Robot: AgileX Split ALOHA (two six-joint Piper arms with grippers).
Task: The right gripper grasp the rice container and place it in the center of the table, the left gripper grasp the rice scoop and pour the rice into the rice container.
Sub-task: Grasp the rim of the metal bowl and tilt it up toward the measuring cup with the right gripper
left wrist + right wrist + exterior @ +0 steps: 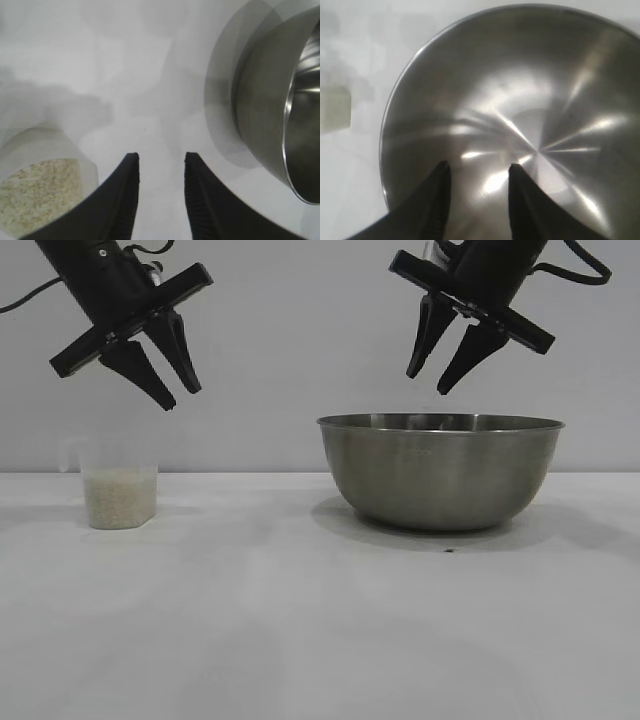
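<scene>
Plain white matte bench: carries two items, well apart.

Item one: large round brushed-steel mixing bowl, the rice container, upright on the bench at the exterior view's right of centre. Interior bare and shiny in the right wrist view; its outer wall and thin rim show in the left wrist view.

Item two: small translucent plastic measuring cup, the rice scoop, upright at the exterior view's left. Holds fine off-white rice to about half its height; grains visible from above in the left wrist view.

Left gripper: black, in the air above and slightly right of the scoop, angled downward; jaws parted, holding nothing.

Right gripper: black, in the air just above the bowl's rim, angled downward over the interior; jaws parted, holding nothing, clear of the steel.
</scene>
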